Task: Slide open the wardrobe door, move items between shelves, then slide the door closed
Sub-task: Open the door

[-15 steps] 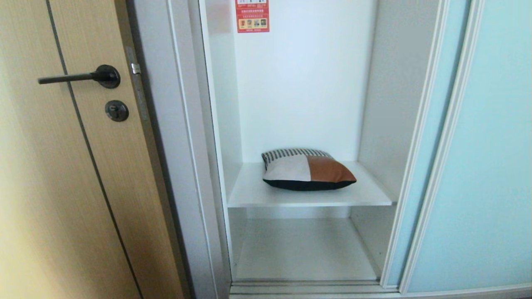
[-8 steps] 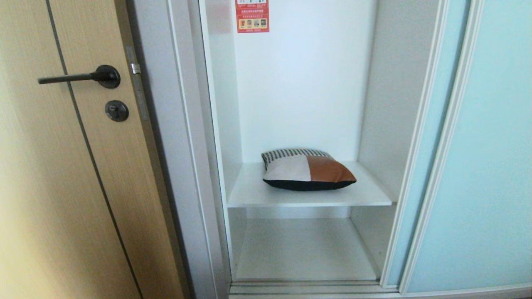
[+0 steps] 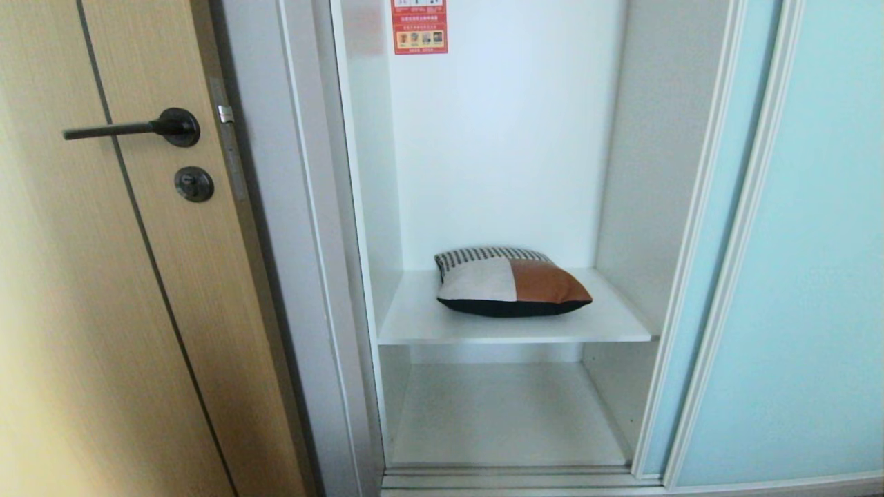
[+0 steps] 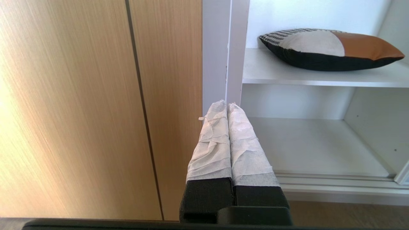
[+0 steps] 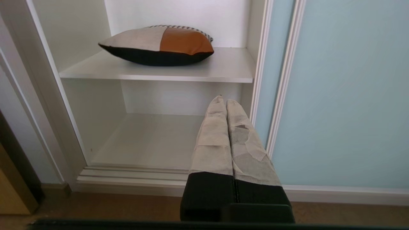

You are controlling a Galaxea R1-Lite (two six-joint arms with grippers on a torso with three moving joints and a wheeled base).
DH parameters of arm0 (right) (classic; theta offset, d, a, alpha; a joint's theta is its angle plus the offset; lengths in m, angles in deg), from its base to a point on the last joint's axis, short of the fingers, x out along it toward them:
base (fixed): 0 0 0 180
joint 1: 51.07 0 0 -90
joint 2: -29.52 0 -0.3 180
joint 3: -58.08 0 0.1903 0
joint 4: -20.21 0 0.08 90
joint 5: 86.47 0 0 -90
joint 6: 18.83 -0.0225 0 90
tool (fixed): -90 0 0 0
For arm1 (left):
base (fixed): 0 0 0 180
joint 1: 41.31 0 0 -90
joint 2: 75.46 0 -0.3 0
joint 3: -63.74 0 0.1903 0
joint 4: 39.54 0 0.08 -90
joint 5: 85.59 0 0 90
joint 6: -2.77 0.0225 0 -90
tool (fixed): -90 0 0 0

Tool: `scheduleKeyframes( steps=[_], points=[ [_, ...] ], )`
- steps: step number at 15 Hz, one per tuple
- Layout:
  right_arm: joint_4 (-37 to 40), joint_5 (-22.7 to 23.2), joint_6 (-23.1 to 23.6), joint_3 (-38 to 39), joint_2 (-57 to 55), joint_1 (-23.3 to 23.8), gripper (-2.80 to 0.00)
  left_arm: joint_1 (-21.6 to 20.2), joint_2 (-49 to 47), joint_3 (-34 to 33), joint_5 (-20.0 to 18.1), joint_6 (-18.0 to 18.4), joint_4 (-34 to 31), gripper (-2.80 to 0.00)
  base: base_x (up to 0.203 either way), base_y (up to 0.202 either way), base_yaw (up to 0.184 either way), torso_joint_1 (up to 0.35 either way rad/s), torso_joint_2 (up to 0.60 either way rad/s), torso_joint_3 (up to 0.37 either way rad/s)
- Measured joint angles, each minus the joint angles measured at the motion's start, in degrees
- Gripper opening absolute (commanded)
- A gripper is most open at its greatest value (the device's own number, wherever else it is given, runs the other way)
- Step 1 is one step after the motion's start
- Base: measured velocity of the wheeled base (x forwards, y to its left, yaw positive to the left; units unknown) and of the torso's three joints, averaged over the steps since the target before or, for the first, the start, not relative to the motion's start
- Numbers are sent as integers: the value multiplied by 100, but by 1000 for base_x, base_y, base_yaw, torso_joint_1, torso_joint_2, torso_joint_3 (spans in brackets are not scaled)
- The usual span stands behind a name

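In the head view we see the sliding wardrobe door pushed to the right, and the pillow lying on the upper shelf; no gripper shows here.

In the left wrist view, our left gripper has its fingers pressed together, below and apart from the pillow.

In the right wrist view, our right gripper is also closed and empty, under the shelf edge, beside the door.

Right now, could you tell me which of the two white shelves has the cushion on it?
The upper shelf holds the cushion, a patchwork of cream, tan-brown and black. The lower shelf, directly beneath it by the door track, is bare.
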Motion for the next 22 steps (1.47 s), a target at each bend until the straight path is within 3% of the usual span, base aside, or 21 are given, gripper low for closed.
scheduleKeyframes(
  steps=[22],
  points=[
    [-2, -2, -41, 0, 9, 0, -280, 0, 0, 0, -5, 21, -12, -280, 0, 0, 0, 0, 0, 0]
  ],
)
